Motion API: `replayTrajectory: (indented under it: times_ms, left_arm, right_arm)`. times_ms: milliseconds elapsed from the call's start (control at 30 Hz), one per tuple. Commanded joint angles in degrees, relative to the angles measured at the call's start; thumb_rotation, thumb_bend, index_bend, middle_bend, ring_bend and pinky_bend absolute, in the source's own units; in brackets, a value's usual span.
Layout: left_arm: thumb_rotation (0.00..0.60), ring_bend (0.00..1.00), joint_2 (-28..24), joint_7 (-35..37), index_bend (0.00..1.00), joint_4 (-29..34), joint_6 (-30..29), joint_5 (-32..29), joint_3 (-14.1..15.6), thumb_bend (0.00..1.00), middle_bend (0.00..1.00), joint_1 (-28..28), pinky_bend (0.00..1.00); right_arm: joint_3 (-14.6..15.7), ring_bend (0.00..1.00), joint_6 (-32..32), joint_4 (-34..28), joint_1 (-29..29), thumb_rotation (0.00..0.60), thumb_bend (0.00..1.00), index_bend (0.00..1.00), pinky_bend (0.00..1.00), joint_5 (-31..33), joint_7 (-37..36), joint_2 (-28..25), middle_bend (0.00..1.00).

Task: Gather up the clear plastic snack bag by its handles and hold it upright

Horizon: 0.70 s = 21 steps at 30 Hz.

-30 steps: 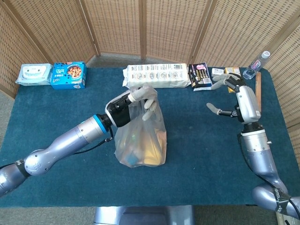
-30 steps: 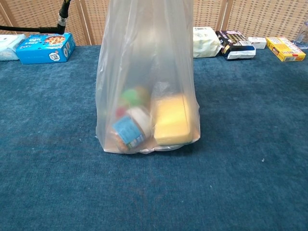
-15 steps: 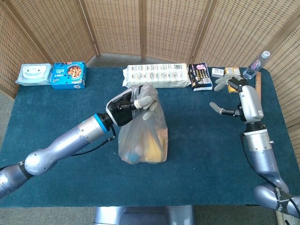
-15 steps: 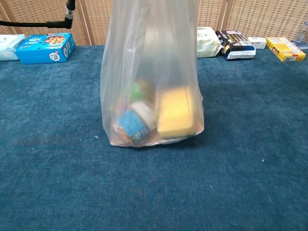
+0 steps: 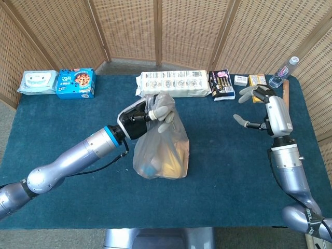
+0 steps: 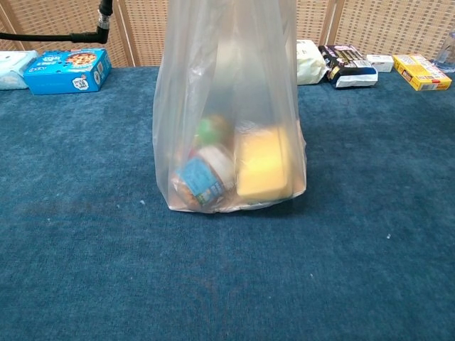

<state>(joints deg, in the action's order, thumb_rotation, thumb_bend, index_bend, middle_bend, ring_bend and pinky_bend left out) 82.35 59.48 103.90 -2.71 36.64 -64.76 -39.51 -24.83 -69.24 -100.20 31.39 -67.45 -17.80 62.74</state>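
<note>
The clear plastic snack bag [image 5: 162, 150] [image 6: 231, 114] stands upright at the middle of the blue table, its top bunched together. My left hand [image 5: 155, 111] grips the gathered handles from the left side. Inside the bag I see a yellow block [image 6: 263, 163], a blue-labelled jar [image 6: 202, 181] and something green [image 6: 211, 130]. The bag's bottom touches or hangs just over the cloth. My right hand [image 5: 257, 106] hovers at the far right with fingers spread and nothing in it. The chest view shows neither hand.
Along the back edge lie a wipes pack [image 5: 36, 81], a blue cookie box [image 5: 76, 83], a long white package [image 5: 174, 83], a dark packet [image 5: 221, 84], a yellow box [image 6: 421, 72] and a water bottle [image 5: 284, 71]. Wicker screens stand behind the table.
The left hand has carried the bag slightly to the right, and the bag keeps about the same height and width. The right hand has drifted a little to the right.
</note>
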Motion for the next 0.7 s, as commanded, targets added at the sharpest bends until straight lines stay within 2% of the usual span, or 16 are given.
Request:
replayTrajectory:
  times_ms: [33,567,700]
  left_arm:
    - [0.526,0.61,0.0,-0.5,0.68,0.1,0.0,-0.5,-0.3,0.35,0.70,0.0,0.72]
    - [0.523,0.61,-0.5,-3.1,0.68,1.1,-0.5,-3.0,-1.3,0.35,0.70,-0.8,0.72]
    - [0.543,0.61,-1.1,-3.3,0.69,1.5,-2.0,-3.7,-1.6,0.36,0.70,-1.9,0.72]
  right_arm:
    - [0.1,0.27,0.0,0.0,-0.1,0.600,0.24,0.49,0.15,0.0,0.0,0.1,0.37]
    - [0.5,0.27,0.2,0.2,-0.9,0.600,0.24,0.49,0.16,0.0,-0.6,-0.4,0.37]
    - [0.7,0.27,0.3,0.4,-1.0,0.600,0.24,0.49,0.16,0.0,-0.7,-0.4,0.37]
